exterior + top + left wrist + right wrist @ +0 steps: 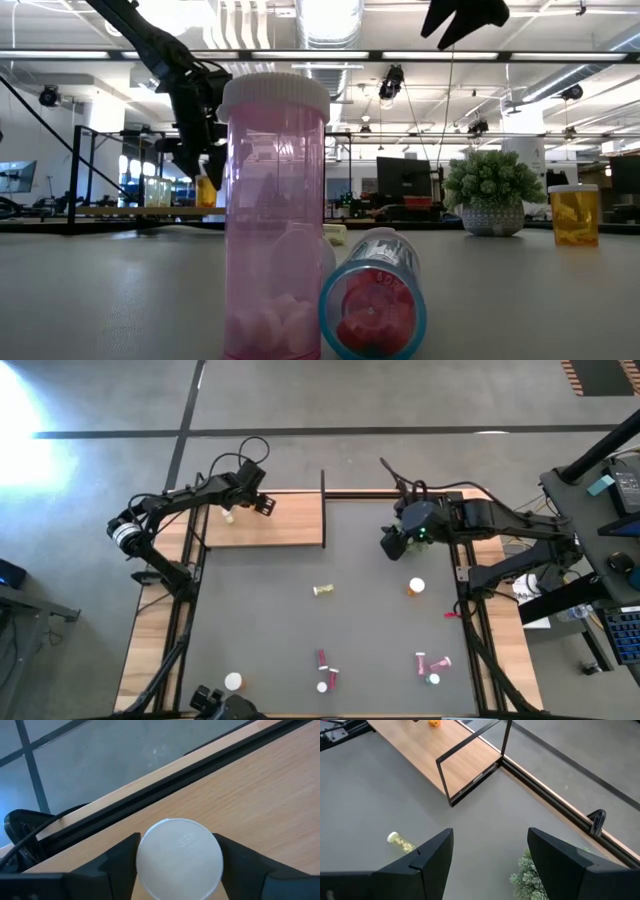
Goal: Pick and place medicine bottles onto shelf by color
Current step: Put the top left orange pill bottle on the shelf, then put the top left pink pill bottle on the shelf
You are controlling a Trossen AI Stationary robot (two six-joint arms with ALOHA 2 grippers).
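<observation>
The left gripper [232, 510] hung over the middle of the shelf [290, 520], its fingers [117, 860] close on either side of a white-capped bottle [180, 857] that stood upright on the board; whether they still pressed it or had let go could not be told. The right gripper [392, 543] waited just past the shelf's post end, above the grey mat [260, 630], its fingers spread apart with nothing between them. A yellowish bottle [322, 590] lay on the mat near the shelf; an orange one [416, 587] stood farther off, and pink ones [322, 660] lay beyond them.
</observation>
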